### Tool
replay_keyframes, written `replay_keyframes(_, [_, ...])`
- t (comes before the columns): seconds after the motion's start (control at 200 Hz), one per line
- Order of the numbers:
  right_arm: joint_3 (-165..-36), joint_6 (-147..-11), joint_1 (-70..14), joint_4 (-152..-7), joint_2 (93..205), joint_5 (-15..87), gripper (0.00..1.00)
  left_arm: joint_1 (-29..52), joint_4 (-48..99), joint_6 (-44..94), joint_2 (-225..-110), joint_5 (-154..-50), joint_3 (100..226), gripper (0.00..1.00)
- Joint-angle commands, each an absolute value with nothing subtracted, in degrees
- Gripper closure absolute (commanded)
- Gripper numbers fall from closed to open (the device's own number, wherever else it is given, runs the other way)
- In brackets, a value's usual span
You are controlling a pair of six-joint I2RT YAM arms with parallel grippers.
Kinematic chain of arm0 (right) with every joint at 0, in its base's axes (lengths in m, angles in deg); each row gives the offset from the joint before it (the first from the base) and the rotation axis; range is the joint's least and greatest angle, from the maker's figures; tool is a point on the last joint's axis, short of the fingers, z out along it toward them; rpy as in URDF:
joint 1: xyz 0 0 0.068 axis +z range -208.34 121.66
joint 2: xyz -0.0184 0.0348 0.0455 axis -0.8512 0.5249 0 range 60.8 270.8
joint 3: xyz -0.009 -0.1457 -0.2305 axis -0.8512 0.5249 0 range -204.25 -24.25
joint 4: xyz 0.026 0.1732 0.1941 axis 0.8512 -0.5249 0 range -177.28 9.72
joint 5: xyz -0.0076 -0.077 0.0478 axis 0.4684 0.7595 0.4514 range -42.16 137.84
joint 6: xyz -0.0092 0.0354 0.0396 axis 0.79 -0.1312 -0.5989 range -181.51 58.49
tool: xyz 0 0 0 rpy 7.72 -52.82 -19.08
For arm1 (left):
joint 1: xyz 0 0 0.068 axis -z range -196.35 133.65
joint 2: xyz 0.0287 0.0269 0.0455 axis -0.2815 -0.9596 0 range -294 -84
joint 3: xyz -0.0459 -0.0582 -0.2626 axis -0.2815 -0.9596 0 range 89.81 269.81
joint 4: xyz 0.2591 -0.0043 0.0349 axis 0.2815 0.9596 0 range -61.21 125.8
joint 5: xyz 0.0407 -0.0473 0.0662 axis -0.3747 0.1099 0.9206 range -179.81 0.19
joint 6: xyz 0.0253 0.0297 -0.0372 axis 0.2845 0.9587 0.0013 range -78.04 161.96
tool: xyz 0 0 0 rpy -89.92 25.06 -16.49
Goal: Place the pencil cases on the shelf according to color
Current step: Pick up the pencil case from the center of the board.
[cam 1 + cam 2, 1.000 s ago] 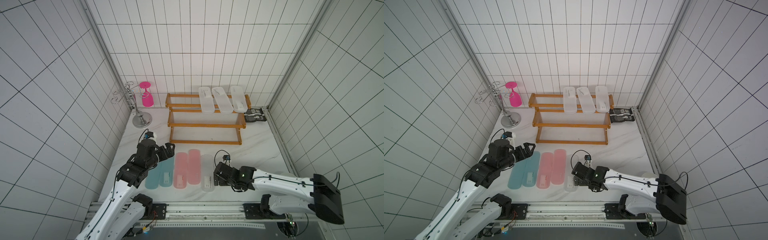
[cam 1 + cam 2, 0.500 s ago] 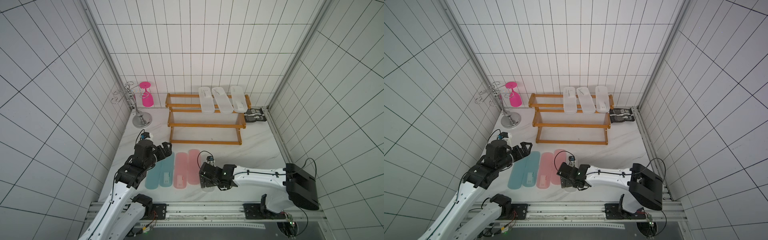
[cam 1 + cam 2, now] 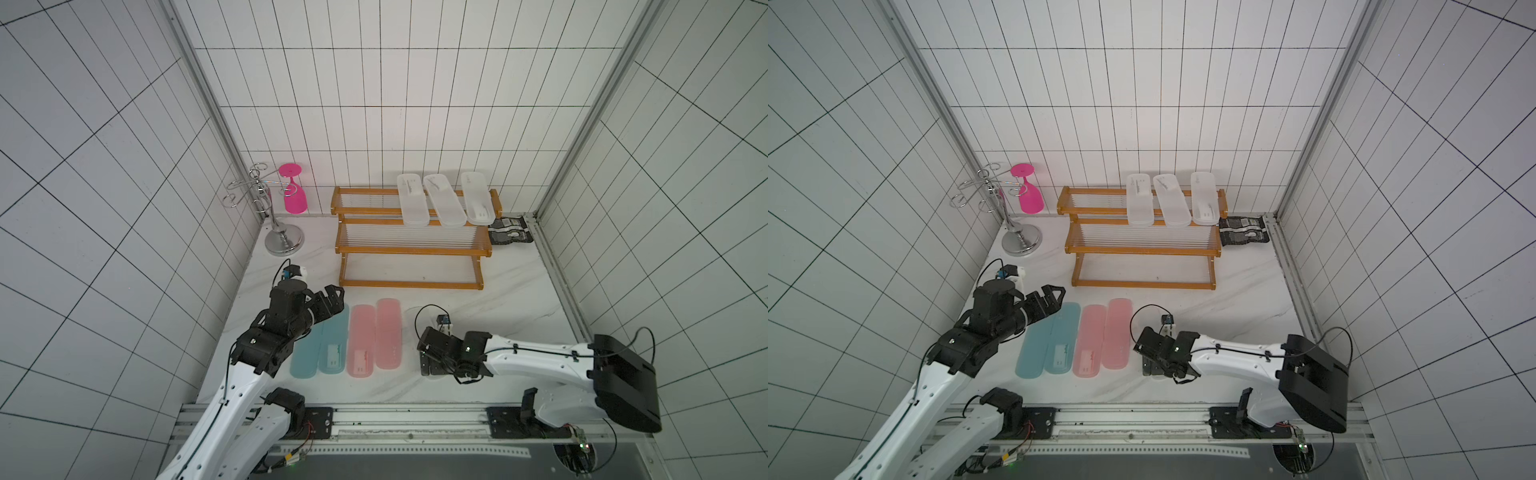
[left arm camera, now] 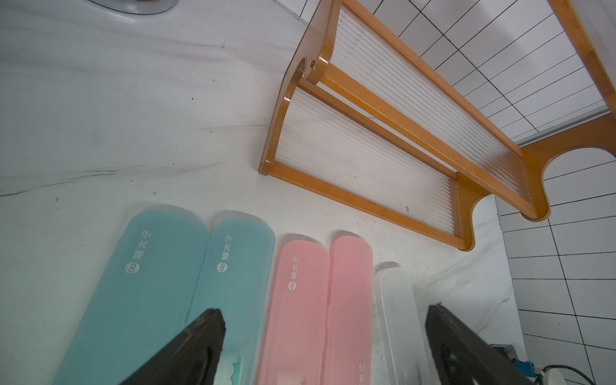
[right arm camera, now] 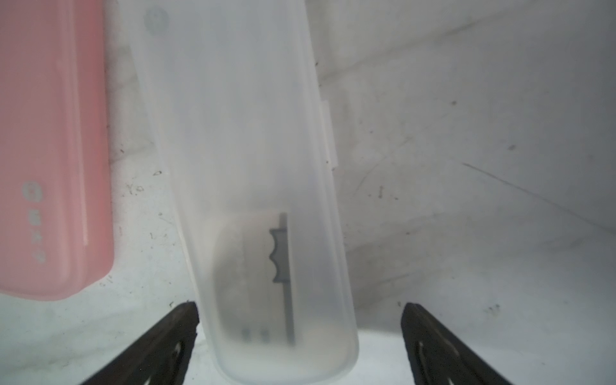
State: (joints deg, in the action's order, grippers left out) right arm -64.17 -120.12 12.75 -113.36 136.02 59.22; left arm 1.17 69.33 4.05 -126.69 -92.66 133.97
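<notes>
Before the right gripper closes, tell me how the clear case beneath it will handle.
The clear case looks like a rigid moulded shell, so probably stiff. Translucent and seemingly near empty, so likely light. Flat on the smooth table, it should slide rather than roll.

Three clear-white pencil cases are lying across the shelf's top tier, while teal cases and pink cases are lying on the counter.

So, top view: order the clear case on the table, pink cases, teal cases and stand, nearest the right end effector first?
1. Clear case, directly beneath.
2. Pink cases, alongside.
3. Teal cases, beyond the pink.
4. Stand, back left corner.
</notes>
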Motion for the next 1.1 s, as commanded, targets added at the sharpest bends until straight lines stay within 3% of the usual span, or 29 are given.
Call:
replay_keyframes(0.0, [-62.18,-117.30,12.67,-113.48,131.78,59.94,0.01,1.22,68.61,4.96,-127.28,-92.75,135.49,0.02])
replay_keyframes(0.42, [-65.64,-116.57,17.03,-112.40,137.75,62.95,0.01,1.23,70.72,5.04,-124.67,-90.48,134.42,0.02])
replay_keyframes(1.095, [-69.08,-115.16,15.84,-110.11,147.29,61.94,0.01,1.23,68.04,4.76,-126.99,-91.72,136.74,0.02])
